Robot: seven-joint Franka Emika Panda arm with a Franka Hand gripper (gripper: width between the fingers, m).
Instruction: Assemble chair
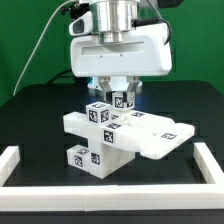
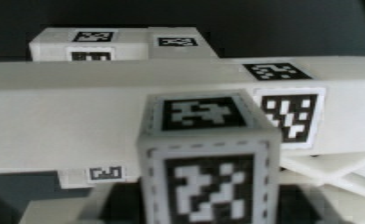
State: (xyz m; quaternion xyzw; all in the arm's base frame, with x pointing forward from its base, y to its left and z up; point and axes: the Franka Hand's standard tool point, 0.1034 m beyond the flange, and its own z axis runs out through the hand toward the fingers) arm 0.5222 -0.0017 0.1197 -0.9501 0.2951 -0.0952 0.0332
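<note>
The chair (image 1: pixel 120 138) is a cluster of chunky white tagged pieces in the middle of the black table: flat panels lying across a notched block, with tagged blocks on top. My gripper (image 1: pixel 112 97) hangs straight down over the cluster's top. In the wrist view my gripper (image 2: pixel 205 200) is opening around an upright white post (image 2: pixel 207 140) with tags on its top and front. Dark fingers (image 2: pixel 133 198) are at both its sides. Behind the post lies a long white panel (image 2: pixel 90 110) and a further tagged piece (image 2: pixel 117 42).
A low white border rail (image 1: pixel 100 211) runs along the table's front, with side sections at the exterior view's left (image 1: pixel 10 163) and right (image 1: pixel 208 165). A cable (image 1: pixel 40 45) hangs at the back left beside the arm.
</note>
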